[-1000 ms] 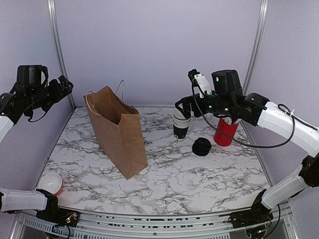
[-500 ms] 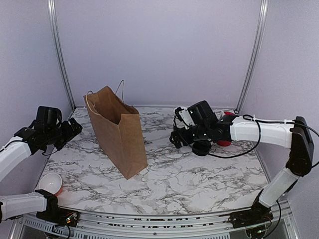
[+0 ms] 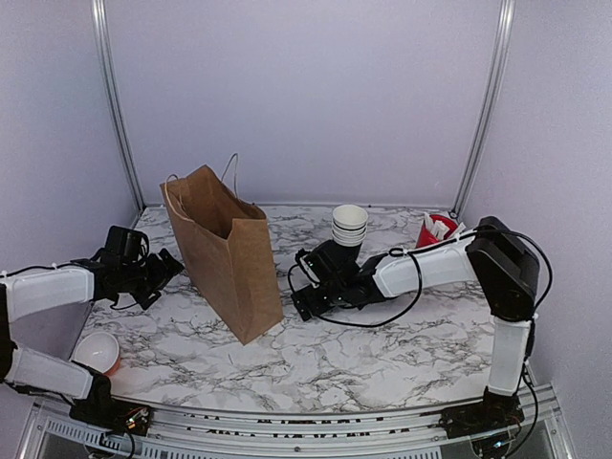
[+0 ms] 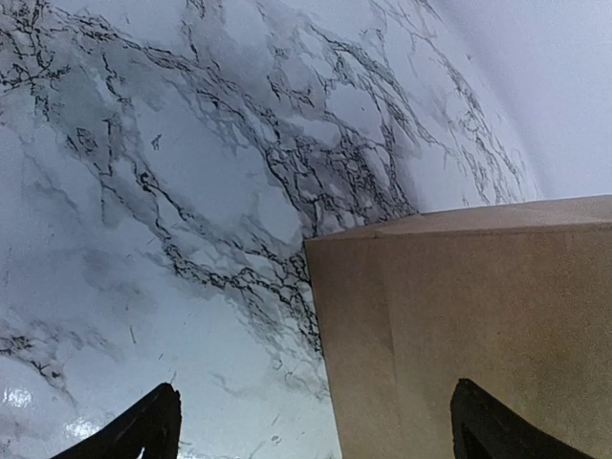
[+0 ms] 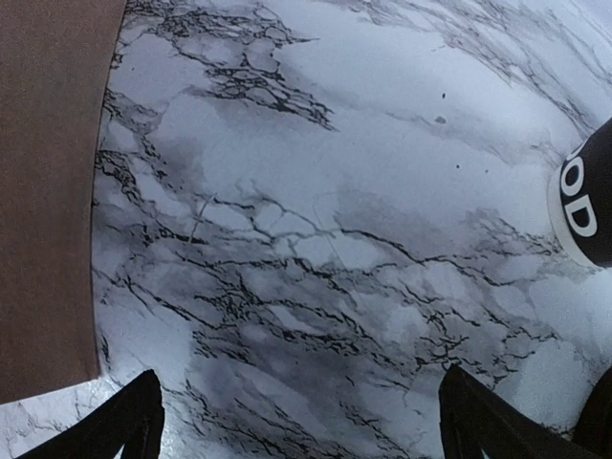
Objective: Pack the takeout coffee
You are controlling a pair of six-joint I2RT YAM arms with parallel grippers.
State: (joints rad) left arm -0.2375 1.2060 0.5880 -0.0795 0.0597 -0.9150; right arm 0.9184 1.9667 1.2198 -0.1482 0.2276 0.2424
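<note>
right pincer hangs spread and empty over the marbled surface just right of the brown paper bag; left pincer, also spread and empty, moves at its other side. the takeout coffee (lids partly in frame) sits farther right of the bag: light, thin-walled, probably crushable, so squeeze gently mid-body.

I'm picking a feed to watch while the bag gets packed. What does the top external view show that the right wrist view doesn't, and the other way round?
Only the top external view: the open mouth and handles of the brown paper bag, the stack of lidless cups, the red cup of sachets, a white-lined red cup at the near left edge, and both arms. Only the right wrist view: close-up white lettering on a black cup at its right edge. Both: one side of the bag and the marble table.
</note>
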